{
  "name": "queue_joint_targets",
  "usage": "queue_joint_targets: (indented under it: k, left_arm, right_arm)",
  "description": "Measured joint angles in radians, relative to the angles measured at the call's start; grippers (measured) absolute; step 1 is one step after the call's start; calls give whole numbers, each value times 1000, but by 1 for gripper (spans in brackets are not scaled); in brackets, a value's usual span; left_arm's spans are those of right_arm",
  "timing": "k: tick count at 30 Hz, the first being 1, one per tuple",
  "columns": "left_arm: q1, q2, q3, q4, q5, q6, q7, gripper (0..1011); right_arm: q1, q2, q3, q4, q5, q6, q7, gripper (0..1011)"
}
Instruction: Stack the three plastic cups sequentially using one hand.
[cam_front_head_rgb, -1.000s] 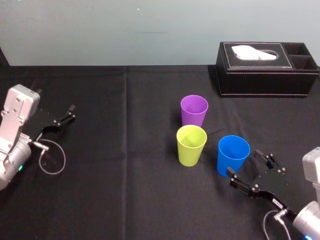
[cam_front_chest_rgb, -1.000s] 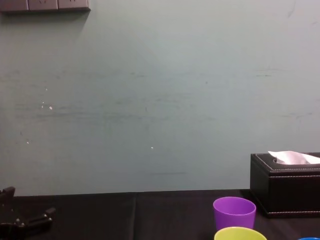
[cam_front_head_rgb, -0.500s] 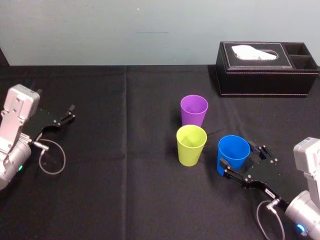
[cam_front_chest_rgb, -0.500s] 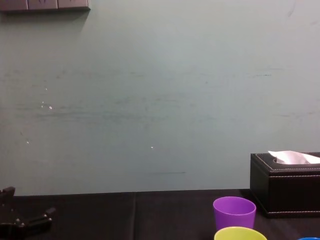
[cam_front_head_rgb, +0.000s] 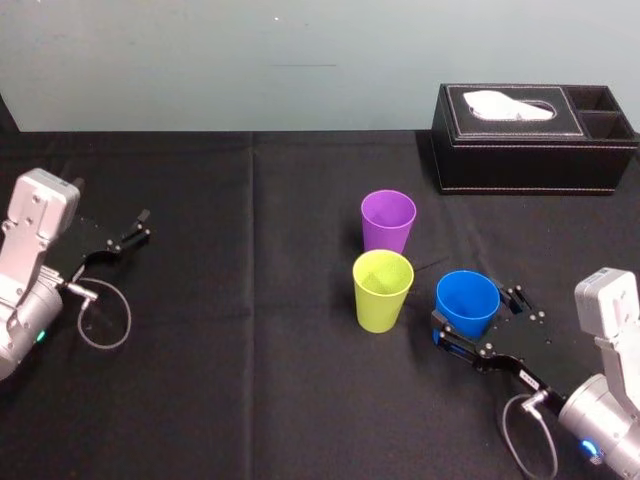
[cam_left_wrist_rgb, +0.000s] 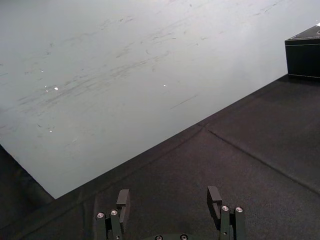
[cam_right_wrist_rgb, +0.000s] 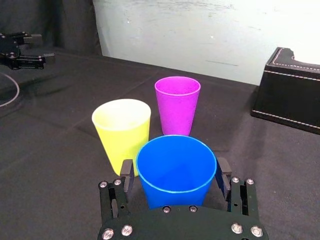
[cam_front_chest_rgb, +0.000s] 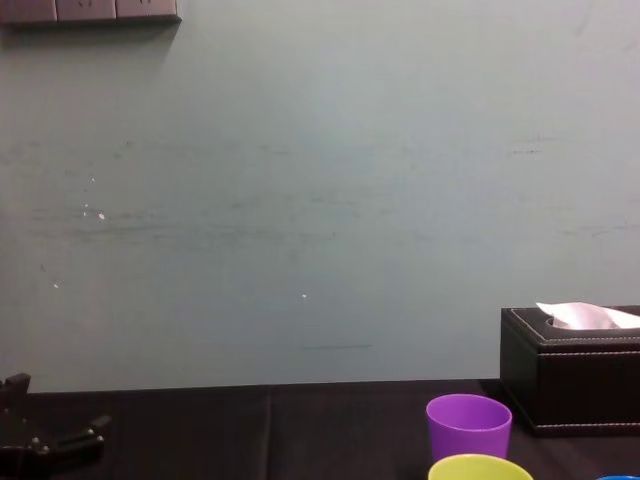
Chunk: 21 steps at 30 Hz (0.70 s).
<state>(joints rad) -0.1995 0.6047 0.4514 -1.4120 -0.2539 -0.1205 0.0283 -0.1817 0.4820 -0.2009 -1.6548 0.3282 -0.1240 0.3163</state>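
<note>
The left hand (cam_front_head_rgb: 133, 232) sat parked far off to the left, its fingers spread and empty. The green cup (cam_front_head_rgb: 382, 290) and the purple cup (cam_front_head_rgb: 388, 220) stood untouched, just ahead-left of the right hand (cam_right_wrist_rgb: 173, 175). That hand had slid forward over the last second, and the blue cup (cam_right_wrist_rgb: 175, 165) now stood between its wide fingers, not yet gripped. The first pickup looked ready.
</note>
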Motion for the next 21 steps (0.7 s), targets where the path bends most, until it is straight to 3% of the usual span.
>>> queue_joint_targets:
  k: [13, 21]
  left_arm:
    - [0, 0, 0, 0, 0, 0, 0, 1011]
    - [0, 0, 0, 0, 0, 0, 0, 1011]
  right_arm:
    - [12, -49, 13, 17, -9, 15, 22, 1000]
    - [12, -50, 13, 17, -7, 15, 22, 1000]
